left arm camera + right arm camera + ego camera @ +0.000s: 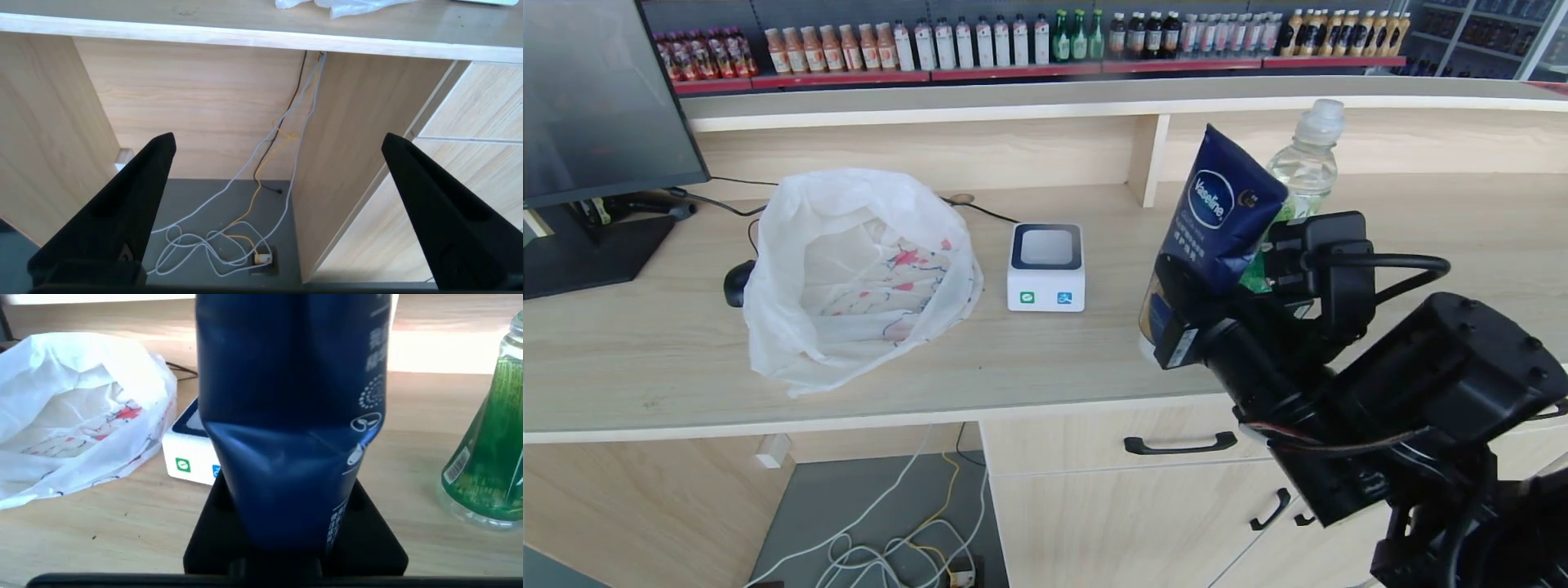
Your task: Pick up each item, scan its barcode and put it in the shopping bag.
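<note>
My right gripper (pixel 1188 314) is shut on a dark blue lotion tube (pixel 1218 220), held tilted above the counter to the right of the white barcode scanner (pixel 1046 266). Up close, the blue tube (pixel 294 416) is squeezed between the jaws. Left of the scanner, a white plastic shopping bag (pixel 858 273) lies with its mouth open. A clear bottle with a green label (pixel 1305 167) stands just behind the tube. My left gripper (pixel 278 204) is open in front of the counter, holding nothing.
A monitor (pixel 600 98) on its stand is at the counter's left end, with a black mouse (pixel 738 282) beside the bag. Drawers with black handles (pixel 1180 445) lie under the counter. Cables (pixel 245 220) trail on the floor beneath. Bottle shelves (pixel 1029 41) run along the back.
</note>
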Robot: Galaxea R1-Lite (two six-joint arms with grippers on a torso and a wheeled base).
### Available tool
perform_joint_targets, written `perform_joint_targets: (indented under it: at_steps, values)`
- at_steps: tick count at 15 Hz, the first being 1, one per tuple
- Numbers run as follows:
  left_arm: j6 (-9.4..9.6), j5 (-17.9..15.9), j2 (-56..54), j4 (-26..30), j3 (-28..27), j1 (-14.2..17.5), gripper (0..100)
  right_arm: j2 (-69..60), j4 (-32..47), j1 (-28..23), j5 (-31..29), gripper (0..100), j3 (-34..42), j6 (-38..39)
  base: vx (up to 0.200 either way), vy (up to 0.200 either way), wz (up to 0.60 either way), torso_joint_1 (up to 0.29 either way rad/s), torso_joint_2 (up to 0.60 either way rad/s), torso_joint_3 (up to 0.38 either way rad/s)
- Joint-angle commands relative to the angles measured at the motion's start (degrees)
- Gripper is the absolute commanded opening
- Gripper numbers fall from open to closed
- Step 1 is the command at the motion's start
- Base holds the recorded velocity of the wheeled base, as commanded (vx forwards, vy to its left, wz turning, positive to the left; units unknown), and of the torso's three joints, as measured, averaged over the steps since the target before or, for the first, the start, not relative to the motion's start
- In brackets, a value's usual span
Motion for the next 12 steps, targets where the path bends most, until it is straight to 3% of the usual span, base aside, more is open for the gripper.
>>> perform_joint_targets:
  at_steps: [1, 6, 12]
  values:
    - [-0.02, 0.01, 0.00, 0.00, 0.00, 0.01, 100, -3.42, -0.32, 2.59, 0.19, 0, 2.63, 0.10, 0.000, 0.000, 0.00, 0.000, 0.00, 0.000]
    - [-0.02, 0.01, 0.09, 0.00, 0.00, 0.01, 100, -7.46, -2.61, 9.01, 0.19, 0, 8.96, 0.80, 0.000, 0.000, 0.00, 0.000, 0.00, 0.000]
    - [-0.02, 0.01, 0.00, 0.00, 0.00, 0.01, 100, -16.43, -3.48, 10.77, 2.39, 0, 21.26, 0.54, 0.000, 0.000, 0.00, 0.000, 0.00, 0.000]
